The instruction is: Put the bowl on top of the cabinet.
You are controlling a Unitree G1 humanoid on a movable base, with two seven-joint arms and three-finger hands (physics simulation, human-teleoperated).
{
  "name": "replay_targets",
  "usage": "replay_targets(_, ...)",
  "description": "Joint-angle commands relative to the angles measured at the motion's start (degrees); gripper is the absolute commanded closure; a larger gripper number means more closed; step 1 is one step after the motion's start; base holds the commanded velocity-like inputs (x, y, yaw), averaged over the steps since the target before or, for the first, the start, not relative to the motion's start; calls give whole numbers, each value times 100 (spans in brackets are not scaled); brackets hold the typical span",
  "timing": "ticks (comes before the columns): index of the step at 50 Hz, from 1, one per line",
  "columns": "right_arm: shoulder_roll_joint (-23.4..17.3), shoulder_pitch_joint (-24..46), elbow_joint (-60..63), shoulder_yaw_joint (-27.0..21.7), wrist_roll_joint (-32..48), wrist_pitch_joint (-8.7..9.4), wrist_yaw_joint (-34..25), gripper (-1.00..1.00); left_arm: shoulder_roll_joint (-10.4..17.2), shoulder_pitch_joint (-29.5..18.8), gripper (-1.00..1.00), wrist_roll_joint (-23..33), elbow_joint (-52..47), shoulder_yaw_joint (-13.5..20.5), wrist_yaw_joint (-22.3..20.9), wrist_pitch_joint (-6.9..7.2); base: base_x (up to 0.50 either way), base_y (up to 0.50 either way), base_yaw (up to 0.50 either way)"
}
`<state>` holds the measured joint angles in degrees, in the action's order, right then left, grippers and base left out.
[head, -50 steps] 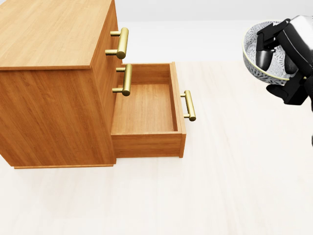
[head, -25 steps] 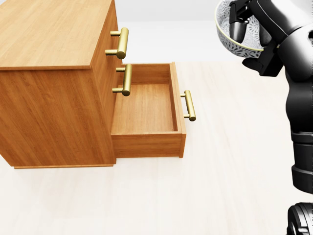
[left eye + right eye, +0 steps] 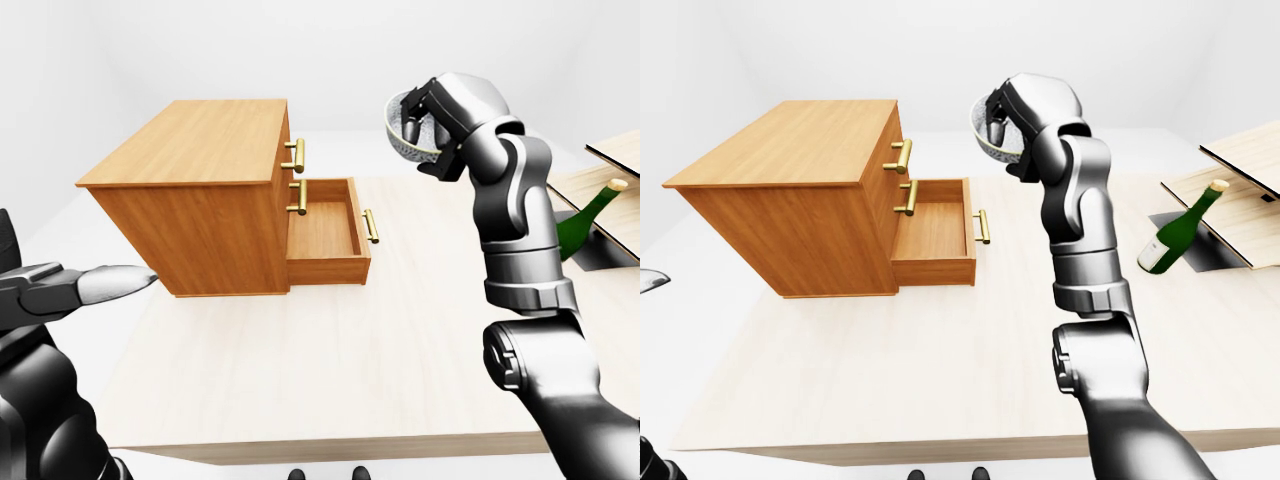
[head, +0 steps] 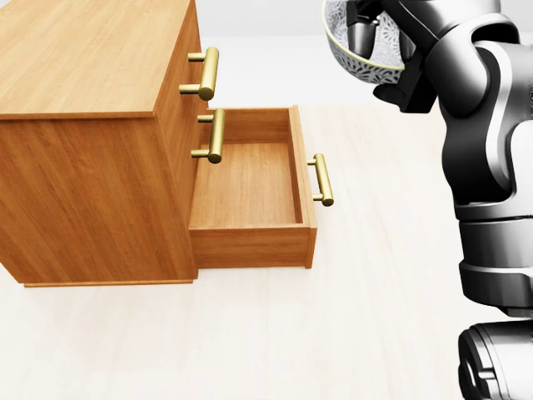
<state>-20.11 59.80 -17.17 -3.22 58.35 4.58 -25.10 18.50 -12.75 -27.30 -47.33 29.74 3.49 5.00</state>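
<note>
A grey-and-white patterned bowl [image 4: 365,65] hangs in the air at the top of the head view, to the right of the cabinet and above the table. My right hand [image 4: 366,27] is shut on its rim, with dark fingers reaching inside it. The wooden cabinet [image 3: 190,215] stands on the table, and its flat top [image 3: 205,140] is bare. Its bottom drawer [image 4: 248,187] is pulled out and empty. The bowl sits about level with the cabinet top, beyond the drawer's brass handle [image 4: 322,179]. My left hand [image 3: 115,282] is low at the left of the left-eye view, fingers stretched out and holding nothing.
A green bottle [image 3: 1178,232] leans at the right of the table, beside wooden boards [image 3: 1240,165] and a dark slab. Two more brass handles [image 4: 206,73] stick out from the upper drawers. The table's near edge [image 3: 330,448] runs along the bottom.
My right hand has carried the bowl leftward and upward in the head view, closer to the cabinet. The cabinet, drawer and camera have stayed put.
</note>
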Motion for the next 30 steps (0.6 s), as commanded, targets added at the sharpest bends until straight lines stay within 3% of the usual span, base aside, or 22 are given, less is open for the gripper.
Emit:
replay_targets(1,207,265,-193,83,140,-26,185,100,3,-3,-100,-19,-10,6,12,0,0,0,0)
replay_targets(30,720,592,-184,293,356,42,54,100,2,3,-100,-21,-20,-15,21,0,0,0,0)
